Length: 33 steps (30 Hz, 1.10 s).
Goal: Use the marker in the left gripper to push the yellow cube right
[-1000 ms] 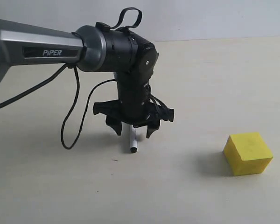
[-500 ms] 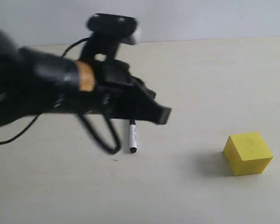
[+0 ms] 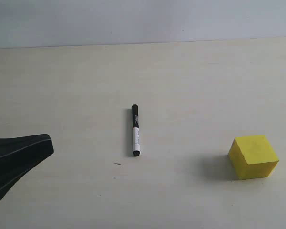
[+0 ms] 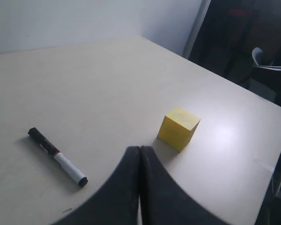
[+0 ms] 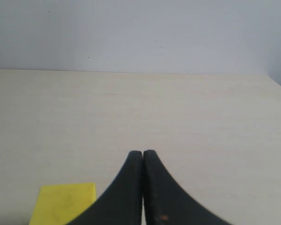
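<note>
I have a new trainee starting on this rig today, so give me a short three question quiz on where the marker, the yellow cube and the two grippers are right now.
1. True or false: the left gripper is holding the marker.
2. Multiple choice: in the exterior view, the yellow cube sits A) left of the marker, B) right of the marker, C) on top of the marker.
3. Fill in: the right gripper has its jaws ____.

Key
1. False: the marker lies loose on the table, and the left jaws are shut on nothing.
2. B.
3. Shut.
</note>
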### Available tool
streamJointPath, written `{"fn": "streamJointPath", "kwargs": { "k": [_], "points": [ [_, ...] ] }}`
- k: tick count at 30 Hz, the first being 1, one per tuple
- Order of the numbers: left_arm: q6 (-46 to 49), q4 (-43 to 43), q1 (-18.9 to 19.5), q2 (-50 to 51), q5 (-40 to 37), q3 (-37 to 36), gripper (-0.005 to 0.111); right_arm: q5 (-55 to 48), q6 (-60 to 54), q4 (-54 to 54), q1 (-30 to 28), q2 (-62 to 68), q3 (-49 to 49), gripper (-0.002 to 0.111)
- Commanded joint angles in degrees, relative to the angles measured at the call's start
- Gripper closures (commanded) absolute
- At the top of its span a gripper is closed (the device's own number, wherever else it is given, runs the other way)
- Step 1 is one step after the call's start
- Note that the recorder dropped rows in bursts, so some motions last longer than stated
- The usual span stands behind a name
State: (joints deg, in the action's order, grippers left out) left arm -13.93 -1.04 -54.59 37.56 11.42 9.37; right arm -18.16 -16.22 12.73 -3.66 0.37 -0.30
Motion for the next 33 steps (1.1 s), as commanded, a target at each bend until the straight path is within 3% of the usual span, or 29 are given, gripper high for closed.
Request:
{"fn": "streamJointPath", "kwargs": {
  "k": [1,11,14,16,17,18,20,22,24,26,28,33],
  "points": [
    [0.0,-0.1,-0.3,-1.6,0.0,-0.5,0.107,0.3,0.0,-0.2,-0.3,-0.4,0.3,0.108],
    [0.2,0.0,-0.3,-1.6,0.0,-0.5,0.107,0.3,0.0,-0.2,-0.3,-0.4,0.3,0.108],
    [4.6,0.5,0.9,-1.6,0.0,-0.5,0.107,0.3,0.0,-0.2,-0.3,-0.4,0.3,0.108],
    [5.3,0.5,7.1,-3.1,-0.1,-0.5,0.107,0.3,0.0,-0.2,-0.3,-0.4,0.3,0.108],
    [5.3,0.5,13.3,-5.4,-0.2,-0.5,0.107,0.3,0.0,-0.2,-0.3,-0.4,0.3,0.108],
    [5.3,0.5,17.1,-6.9,-0.4,-0.5,0.107,0.3,0.0,-0.2,-0.3,-0.4,0.3,0.108],
    [5.3,0.5,30.6,-12.5,-2.9,-0.5,0.107,0.3,-0.2,-0.2,-0.3,-0.4,0.3,0.108],
    [7.1,0.5,39.5,-16.4,-6.4,-0.5,0.107,0.3,-0.2,-0.2,-0.3,-0.4,0.3,0.108],
    [8.0,0.5,46.1,-19.3,-10.2,-0.5,0.107,0.3,-0.1,-0.2,-0.3,-0.4,0.3,0.108],
    [8.0,0.5,50.0,-20.3,-13.0,-0.5,0.107,0.3,-0.1,-0.2,-0.3,-0.4,0.3,0.108],
    [8.0,0.5,51.5,-20.4,-14.9,-0.5,0.107,0.3,-0.1,-0.2,-0.3,-0.4,0.3,0.108],
    [10.0,1.3,51.8,-23.9,-17.1,-2.0,0.107,0.3,-0.1,-0.2,-0.3,-0.4,0.3,0.108]
  ]
}}
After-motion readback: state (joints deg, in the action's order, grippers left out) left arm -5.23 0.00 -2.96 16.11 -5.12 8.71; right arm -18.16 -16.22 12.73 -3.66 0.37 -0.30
